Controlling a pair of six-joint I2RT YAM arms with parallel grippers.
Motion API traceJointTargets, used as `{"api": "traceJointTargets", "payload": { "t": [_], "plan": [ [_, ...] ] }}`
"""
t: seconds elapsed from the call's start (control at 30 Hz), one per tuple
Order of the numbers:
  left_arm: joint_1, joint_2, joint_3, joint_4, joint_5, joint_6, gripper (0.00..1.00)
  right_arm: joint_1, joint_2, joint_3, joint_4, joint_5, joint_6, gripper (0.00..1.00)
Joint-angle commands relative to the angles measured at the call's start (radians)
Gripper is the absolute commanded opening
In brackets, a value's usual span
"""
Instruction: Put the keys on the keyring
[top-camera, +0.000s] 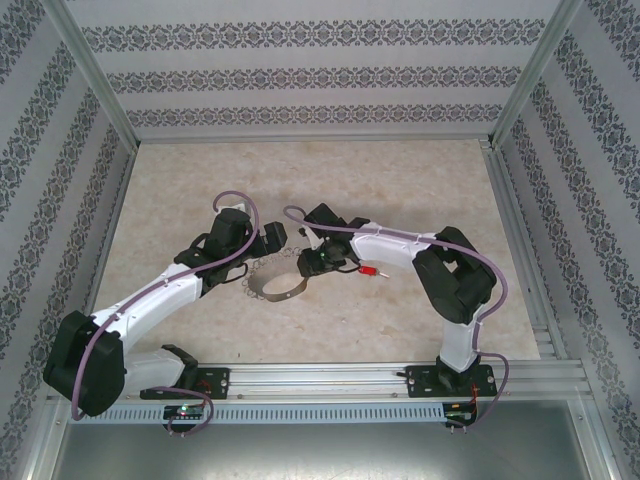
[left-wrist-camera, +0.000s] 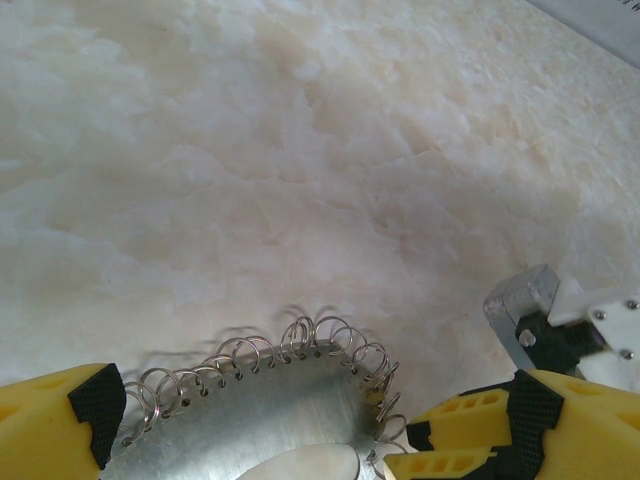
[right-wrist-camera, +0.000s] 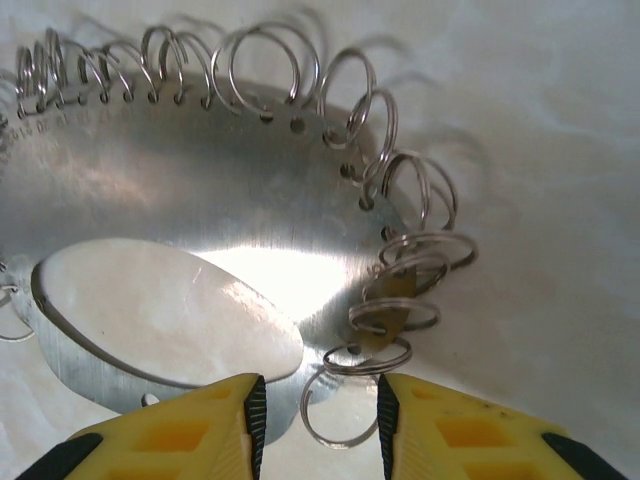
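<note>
Silver-grey metal hoop keyring (top-camera: 278, 290), fringed with wire rings, sits mid-worktop. My left gripper (left-wrist-camera: 280, 425) gapes wide over its rim. My right gripper (right-wrist-camera: 320, 415) is part-apart, straddling one small ring (right-wrist-camera: 335, 443), not clamped. Tiny red-headed plug on my right arm's cable sits just right of it.

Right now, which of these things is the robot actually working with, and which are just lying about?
For the job: the keyring.
Just there: the table; the patterned walls; the metal rail.
</note>
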Motion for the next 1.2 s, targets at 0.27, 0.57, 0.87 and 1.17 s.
{"api": "traceJointTargets", "payload": {
  "t": [0.27, 0.57, 0.87, 1.17],
  "plan": [
    [0.008, -0.004, 0.018, 0.010, -0.004, 0.009, 1.00, -0.021, 0.034, 0.050, 0.015, -0.034, 0.004, 0.38],
    [0.008, -0.010, 0.020, 0.006, -0.001, 0.007, 1.00, -0.029, -0.060, -0.003, 0.004, -0.036, 0.008, 0.38],
    [0.008, -0.021, 0.013, 0.005, -0.004, 0.008, 1.00, -0.027, -0.121, -0.101, -0.027, 0.011, -0.056, 0.38],
    [0.008, -0.016, 0.005, 0.003, 0.035, 0.003, 1.00, -0.014, -0.160, -0.137, 0.008, 0.036, 0.049, 0.44]
  ]
}}
